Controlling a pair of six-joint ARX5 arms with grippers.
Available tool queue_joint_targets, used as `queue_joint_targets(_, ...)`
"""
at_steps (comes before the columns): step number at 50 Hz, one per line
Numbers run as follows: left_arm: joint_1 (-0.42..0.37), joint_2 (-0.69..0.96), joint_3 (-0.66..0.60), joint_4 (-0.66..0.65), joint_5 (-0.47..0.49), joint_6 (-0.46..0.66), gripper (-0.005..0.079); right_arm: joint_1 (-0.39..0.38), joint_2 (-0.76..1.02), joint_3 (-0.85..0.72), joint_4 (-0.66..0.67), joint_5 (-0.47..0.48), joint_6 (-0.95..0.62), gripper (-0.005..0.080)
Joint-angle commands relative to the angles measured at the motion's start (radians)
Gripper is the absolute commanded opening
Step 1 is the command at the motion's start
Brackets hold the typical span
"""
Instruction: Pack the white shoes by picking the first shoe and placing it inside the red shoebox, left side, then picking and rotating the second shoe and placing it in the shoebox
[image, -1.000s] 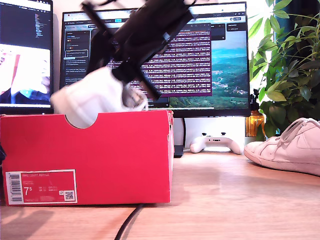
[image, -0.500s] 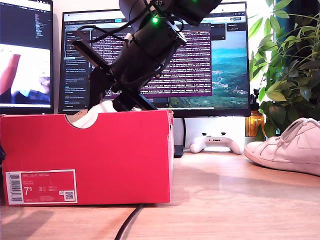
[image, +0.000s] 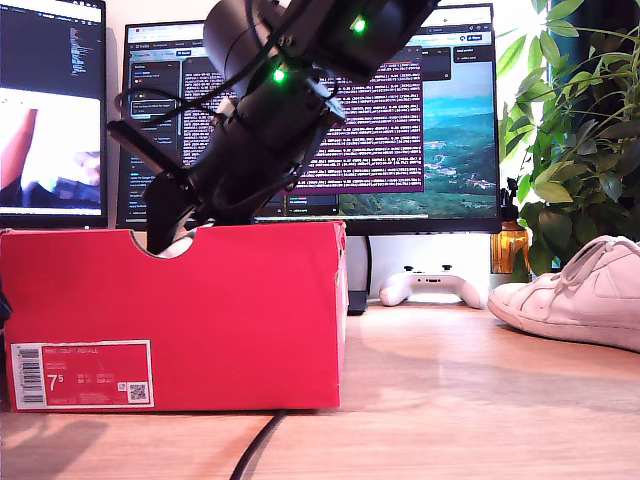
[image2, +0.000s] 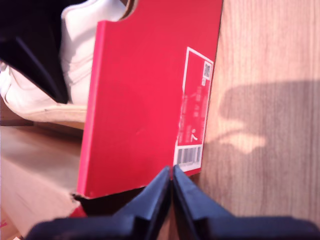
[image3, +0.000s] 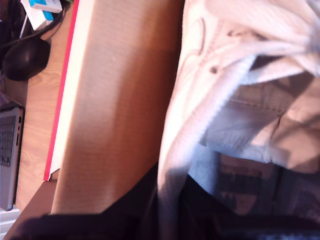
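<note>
The red shoebox (image: 200, 310) stands at the exterior view's left, its label facing the camera. My second gripper (image: 165, 232) reaches down into the box at the notch, shut on a white shoe (image3: 210, 100) by its collar. In the exterior view only a sliver of that shoe (image: 180, 244) shows in the notch. The first wrist view shows the shoe (image2: 82, 45) inside the box (image2: 145, 90), with a black arm over it. My first gripper (image2: 171, 185) is shut on nothing, just outside the box's labelled wall. The other white shoe (image: 580, 290) lies on the table at the exterior view's right.
A white game controller (image: 432, 285) sits behind the box under the monitor (image: 400, 120). A plant (image: 575, 130) and an amber bottle (image: 508, 250) stand at the exterior view's right. A black cable (image: 262, 440) runs from the table front to the foot of the box. A laptop keyboard (image3: 7, 145) lies beside the box.
The arm with the white shoe has come down and toward the exterior view's left. The shoe, above the box rim a second ago, now sits almost wholly behind the box wall.
</note>
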Motion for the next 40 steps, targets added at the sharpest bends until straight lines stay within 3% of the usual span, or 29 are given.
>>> queue_joint_targets(1, -0.004, 0.004, 0.0, 0.005, 0.002, -0.003, -0.0021, 0.006, 0.0, 0.029, 0.035, -0.002, -0.006, 0.0157)
queue_joint_targets(6, -0.004, 0.004, 0.0, 0.005, 0.002, -0.003, -0.0021, 0.006, 0.0, 0.029, 0.089, -0.019, -0.006, 0.0292)
queue_joint_targets(13, -0.004, 0.004, 0.0, 0.002, 0.002, -0.003, -0.0021, 0.006, 0.0, 0.034, 0.148, -0.041, -0.002, 0.0304)
queue_joint_targets(20, -0.004, 0.004, 0.0, -0.005, 0.002, -0.003, -0.0021, -0.001, 0.0, 0.082, 0.104, -0.057, -0.028, 0.0305)
queue_joint_targets(33, -0.004, 0.004, 0.0, -0.005, 0.002, -0.003, -0.0021, -0.084, -0.019, 0.271, -0.275, -0.062, -0.183, 0.0306)
queue_joint_targets(40, -0.004, 0.004, 0.0, -0.004, 0.002, -0.003, -0.0021, -0.173, -0.019, 0.382, -0.48, -0.175, -0.227, 0.0306)
